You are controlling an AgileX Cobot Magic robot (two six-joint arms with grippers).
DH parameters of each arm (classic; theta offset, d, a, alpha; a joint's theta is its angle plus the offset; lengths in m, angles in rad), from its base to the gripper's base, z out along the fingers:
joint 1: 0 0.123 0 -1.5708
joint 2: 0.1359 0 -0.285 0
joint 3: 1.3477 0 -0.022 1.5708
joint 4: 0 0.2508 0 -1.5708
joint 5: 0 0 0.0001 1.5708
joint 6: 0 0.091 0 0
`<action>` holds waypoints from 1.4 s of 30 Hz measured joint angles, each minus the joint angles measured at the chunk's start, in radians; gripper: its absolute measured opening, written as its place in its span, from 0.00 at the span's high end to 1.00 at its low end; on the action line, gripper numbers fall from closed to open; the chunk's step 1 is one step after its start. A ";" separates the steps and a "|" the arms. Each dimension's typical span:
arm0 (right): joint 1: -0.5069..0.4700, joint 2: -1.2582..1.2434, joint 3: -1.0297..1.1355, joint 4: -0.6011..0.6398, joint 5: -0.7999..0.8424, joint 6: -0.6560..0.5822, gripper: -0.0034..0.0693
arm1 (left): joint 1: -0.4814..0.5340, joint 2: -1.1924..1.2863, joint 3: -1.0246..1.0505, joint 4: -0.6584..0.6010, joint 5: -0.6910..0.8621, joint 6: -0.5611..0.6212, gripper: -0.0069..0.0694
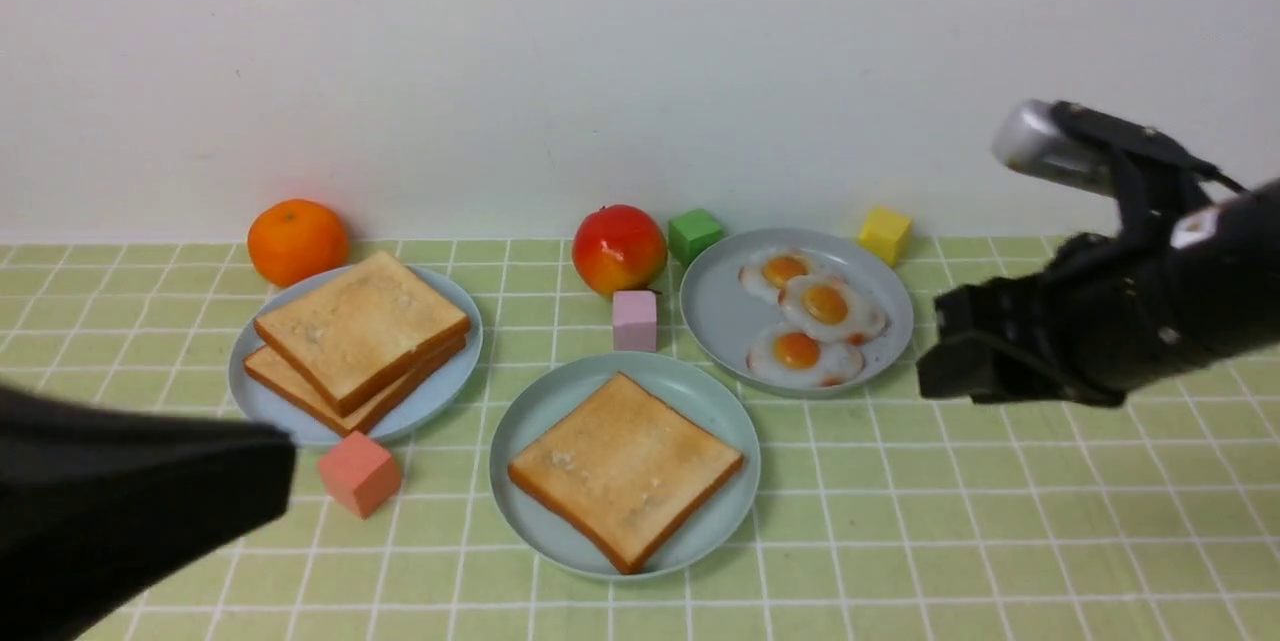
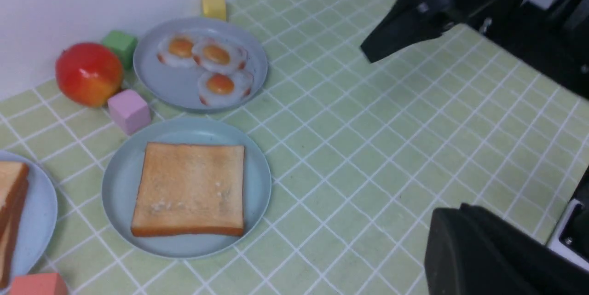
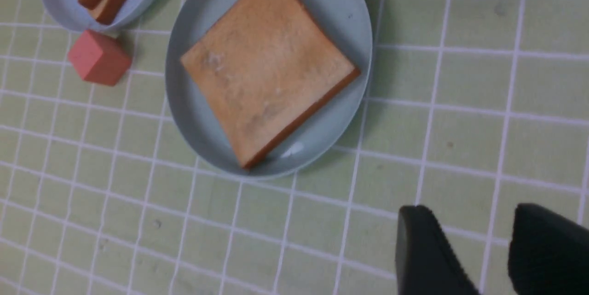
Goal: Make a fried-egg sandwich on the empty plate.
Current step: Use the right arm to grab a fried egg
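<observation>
The pale mint-teal plate (image 1: 520, 421) sits at the table's middle front with one golden-brown toast slice (image 1: 625, 466) flat on it. Two more toast slices (image 1: 360, 331) are stacked on a light-blue plate (image 1: 450, 381) at the left. Three white fried eggs with orange yolks (image 1: 812, 316) lie on a greyish-blue plate (image 1: 715, 311) at the back right. My right gripper (image 1: 935, 361) hangs open and empty above the table, right of the egg plate; its view (image 3: 469, 214) shows a gap between the tips. My left gripper (image 1: 285, 466) is high at the front left, its jaws together and empty (image 2: 453, 214).
An orange (image 1: 297, 241), a red apple (image 1: 619, 249), a green cube (image 1: 695, 234) and a yellow cube (image 1: 885, 234) stand along the back wall. A pink cube (image 1: 634, 320) sits between the plates. A salmon cube (image 1: 359, 474) lies left of the mint plate.
</observation>
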 joint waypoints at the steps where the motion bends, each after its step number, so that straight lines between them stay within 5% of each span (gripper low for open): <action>1: 0.000 0.080 -0.077 -0.009 -0.003 -0.031 0.55 | 0.000 -0.069 0.070 0.000 -0.045 -0.001 0.93; 7: 0.003 0.367 -0.382 -0.158 0.067 -0.037 0.55 | 0.000 -0.159 0.161 0.000 -0.121 -0.013 0.93; 16: 0.096 0.734 -0.824 -0.575 0.282 0.223 0.51 | 0.000 -0.159 0.165 -0.005 -0.142 -0.049 0.93; 27: 0.118 0.971 -1.091 -0.626 0.251 0.263 0.26 | 0.000 -0.159 0.166 -0.005 -0.143 -0.049 0.93; 42: 0.120 1.046 -1.128 -0.711 0.163 0.263 0.23 | 0.000 -0.159 0.166 -0.004 -0.154 -0.050 0.93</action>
